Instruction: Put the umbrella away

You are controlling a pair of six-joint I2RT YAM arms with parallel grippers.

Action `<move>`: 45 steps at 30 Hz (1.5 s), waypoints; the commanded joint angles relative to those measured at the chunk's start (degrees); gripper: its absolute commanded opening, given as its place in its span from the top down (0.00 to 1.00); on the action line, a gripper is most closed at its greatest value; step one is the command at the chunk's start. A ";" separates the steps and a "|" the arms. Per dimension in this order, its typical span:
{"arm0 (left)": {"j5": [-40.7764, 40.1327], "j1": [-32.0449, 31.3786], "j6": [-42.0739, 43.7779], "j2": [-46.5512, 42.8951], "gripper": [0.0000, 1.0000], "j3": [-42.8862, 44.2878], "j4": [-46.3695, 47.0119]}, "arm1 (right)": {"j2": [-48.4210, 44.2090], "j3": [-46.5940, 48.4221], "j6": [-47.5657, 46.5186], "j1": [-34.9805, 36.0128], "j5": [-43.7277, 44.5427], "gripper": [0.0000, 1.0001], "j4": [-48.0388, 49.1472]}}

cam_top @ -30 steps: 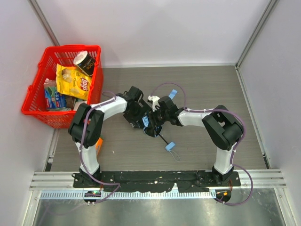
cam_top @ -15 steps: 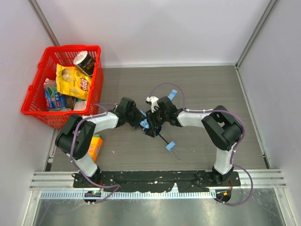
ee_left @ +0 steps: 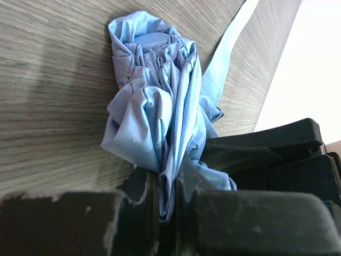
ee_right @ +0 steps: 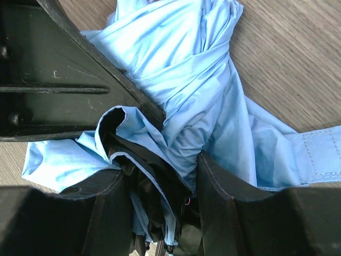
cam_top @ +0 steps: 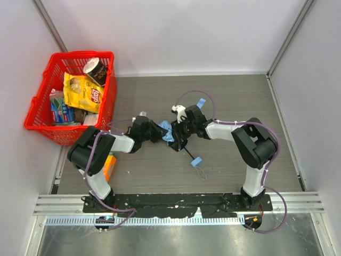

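Both arms hold the bunched umbrella (cam_top: 167,130) on the table (cam_top: 240,101), right of the red basket (cam_top: 80,53).
The left gripper (ee_left: 165,197) pinches a cloth fold between nearly closed fingers. The right gripper (ee_right: 160,202) clamps the bundled cloth with its fingers about half open. The strap loop (cam_top: 201,173) lies farther from the basket, toward the arm bases.

My fingers (ee_right: 106,213) are matt black plastic, scuffed — the umbrella (ee_right: 192,69) is thin, creased cloth, faintly shiny — the table (ee_left: 48,80) grained wood.
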 commanded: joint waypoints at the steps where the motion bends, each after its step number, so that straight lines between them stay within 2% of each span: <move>1: -5.97 -0.89 4.94 6.57 1.00 -5.25 -7.66 | -0.70 -1.57 -0.13 0.53 -0.64 0.65 -13.06; 2: -6.23 -0.80 5.29 6.49 1.00 -5.34 -7.75 | -2.28 -1.66 1.01 0.53 -0.11 0.57 -13.67; 7: -6.50 -0.89 5.38 6.92 1.00 -5.16 -7.93 | -7.30 -1.30 4.00 0.18 -0.02 0.44 -17.89; 16: -6.85 -1.06 5.03 7.10 1.00 -5.52 -7.93 | -15.92 1.41 11.56 -3.78 -3.36 0.42 -21.32; 20: -7.20 -0.98 5.12 6.57 1.00 -5.69 -8.19 | -15.40 4.66 18.85 -4.04 1.98 0.40 -17.73; 25: -7.55 -1.06 5.12 6.22 1.00 -5.51 -8.72 | -9.52 9.32 24.04 -3.26 9.63 0.40 -13.07; 30: -7.90 -1.24 4.77 6.05 1.00 -5.52 -8.99 | -5.29 12.40 22.47 0.08 15.61 0.41 -14.29; 34: -8.17 -1.24 4.59 5.61 1.00 -5.69 -9.07 | -5.81 5.93 20.36 3.24 20.10 0.41 -10.61; 38: -7.82 -1.24 4.41 5.69 1.00 -5.69 -8.55 | -8.10 -3.38 20.71 5.27 22.57 0.45 -0.09; 41: -7.46 -1.24 4.06 5.96 1.00 -5.69 -8.11 | -8.28 -7.97 20.18 6.24 25.28 0.46 3.81; 45: -6.41 -1.24 3.63 6.31 1.00 -5.95 -6.45 | -7.14 -11.05 18.25 7.12 27.05 0.57 7.24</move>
